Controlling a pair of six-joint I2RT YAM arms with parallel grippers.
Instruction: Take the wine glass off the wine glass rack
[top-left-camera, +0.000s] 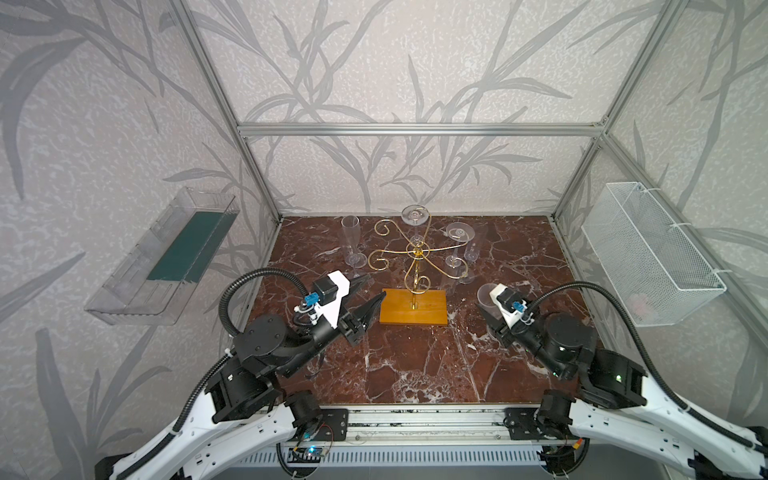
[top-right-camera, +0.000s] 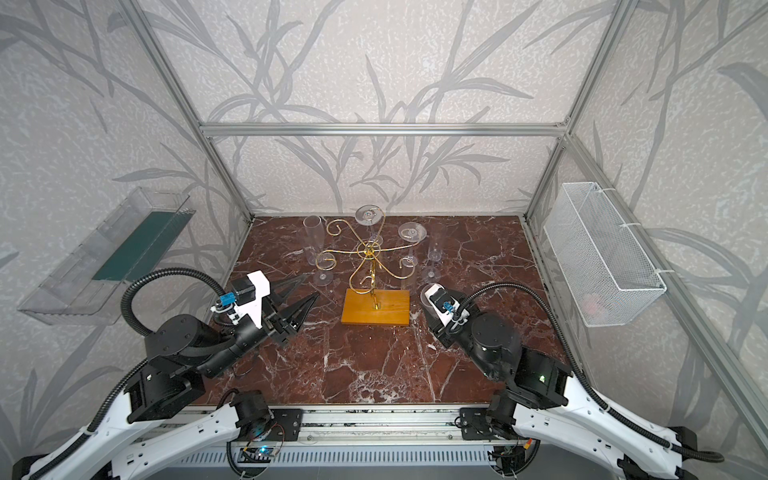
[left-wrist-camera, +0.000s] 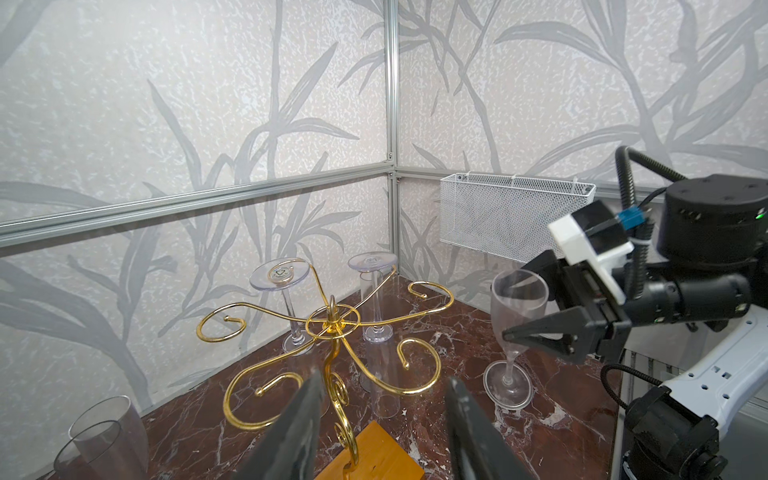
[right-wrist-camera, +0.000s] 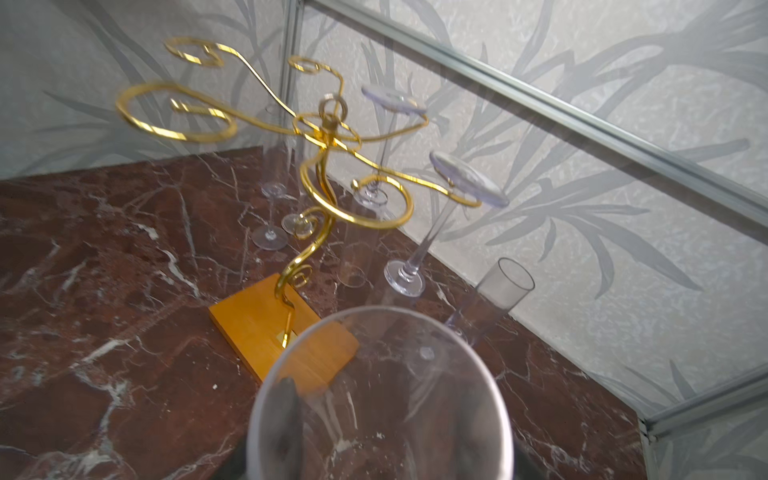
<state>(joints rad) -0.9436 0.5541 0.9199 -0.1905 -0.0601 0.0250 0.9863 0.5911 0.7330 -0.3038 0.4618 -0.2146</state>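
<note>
Both top views, thin gold wire wine glass rack (top-left-camera: 417, 250) (top-right-camera: 370, 249) on orange wooden base, clear stemmed wine glass (top-left-camera: 486, 294) (top-right-camera: 428, 293) just right of it, left gripper (top-left-camera: 376, 285) (top-right-camera: 311, 285) jaws apart, left wrist view, glass long axis vertical, rim up, foot on red marble table (left-wrist-camera: 457, 328), right gripper (left-wrist-camera: 515, 303) clamped on its bowl, right wrist view, rim toward camera

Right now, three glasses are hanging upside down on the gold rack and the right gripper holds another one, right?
Not quite. Only two hang upside down on the gold wine glass rack: one hanging glass and a second hanging glass, as the left wrist view shows. The right gripper does hold another wine glass.
</note>
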